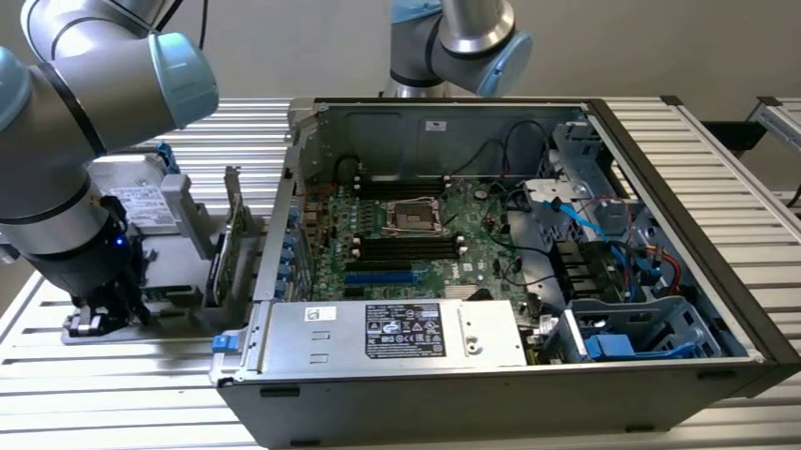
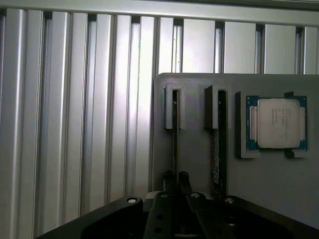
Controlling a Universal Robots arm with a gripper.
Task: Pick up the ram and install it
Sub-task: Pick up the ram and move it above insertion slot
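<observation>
The ram (image 2: 174,142) stands on edge in a slot of a grey holder plate (image 2: 197,154), seen as a thin dark line. My gripper (image 2: 175,178) sits over its near end, one dark finger close on each side of the stick, shut on it. A second stick (image 2: 220,144) stands in the neighbouring slot. In the exterior view my gripper (image 1: 107,314) is low over the grey fixture (image 1: 169,300) at the exterior view's left, outside the open computer case (image 1: 651,169). The black memory slots (image 1: 407,248) lie on the motherboard inside the case.
A processor chip (image 2: 277,123) rests in a pocket of the holder plate beside the sticks. An upright expansion card (image 1: 232,239) stands on the fixture's side next to the case. A power supply (image 1: 400,333) fills the case's near side. A second arm's base (image 1: 457,42) stands behind the case.
</observation>
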